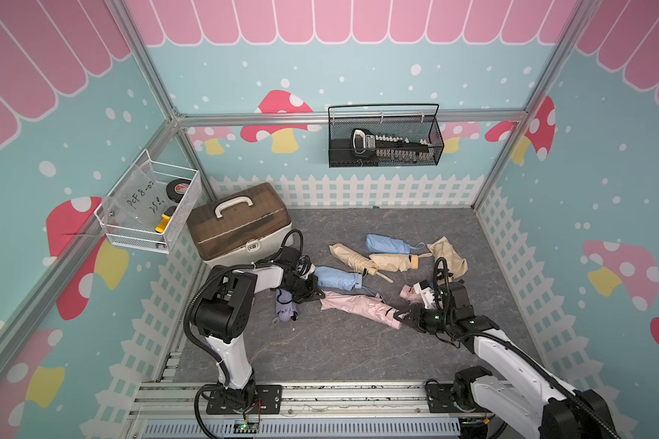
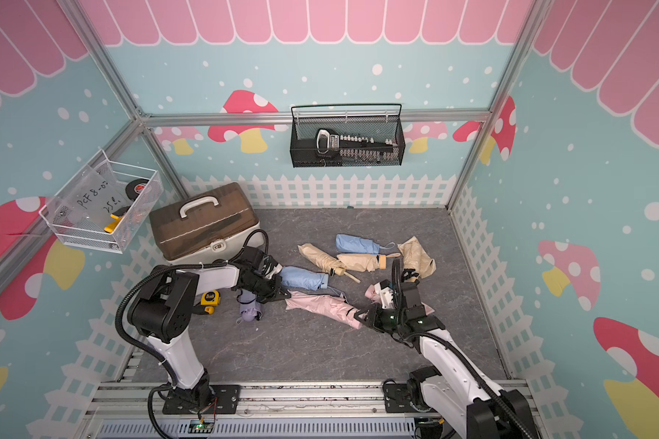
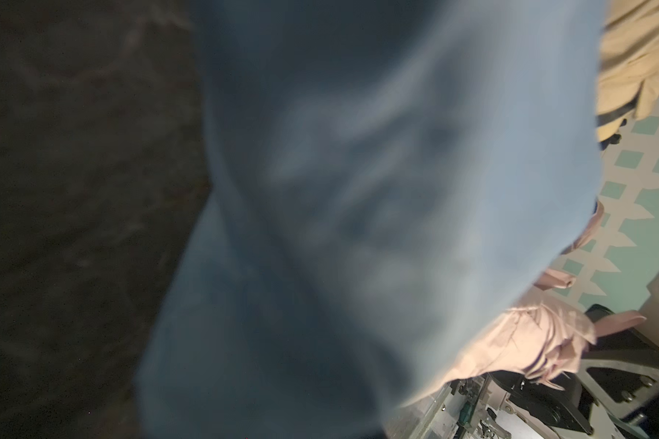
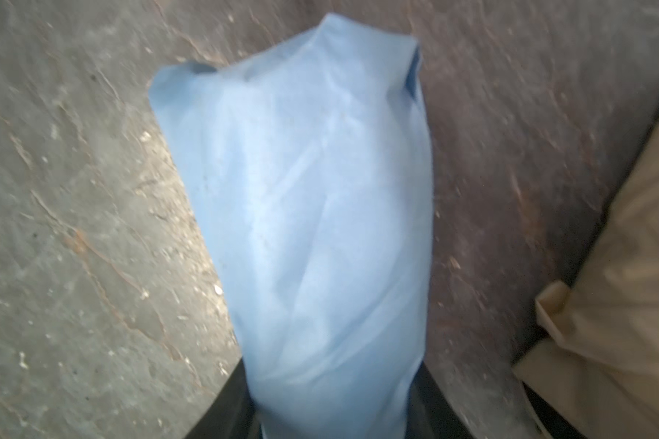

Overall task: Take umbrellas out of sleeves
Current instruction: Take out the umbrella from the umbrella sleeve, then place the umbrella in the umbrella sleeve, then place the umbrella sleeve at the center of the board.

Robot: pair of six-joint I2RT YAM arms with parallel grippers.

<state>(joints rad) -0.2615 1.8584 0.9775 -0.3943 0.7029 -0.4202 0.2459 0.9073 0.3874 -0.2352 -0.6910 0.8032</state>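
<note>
Top views, both: pink sleeve (image 1: 341,304) with the pink umbrella (image 1: 387,318) showing at its lower-right end, which is raised off the floor (image 1: 320,349) near centre frame. The long axis runs from upper left to lower right, with one claw at each end.

At the upper-left tip of the sleeve, the left claw (image 1: 315,295) has its jaws pressed together. Whether cloth is caught between them cannot be told.

At the lower-right end, the right claw (image 1: 398,316) sits against the umbrella, beside the black strap (image 1: 390,313). Its jaws stand a little open.

Right wrist view: a blue sleeve (image 4: 312,213) fills the space between two dark jaws. This does not agree with the top views, so what this claw holds is left open.

Left wrist view: blurred blue cloth (image 3: 358,190) close to the lens.

Judgement: the coming pull should follow the long axis, each claw drawing away from the other. The right arm is nearer the umbrella; the left arm is nearer the sleeve tip.
</note>
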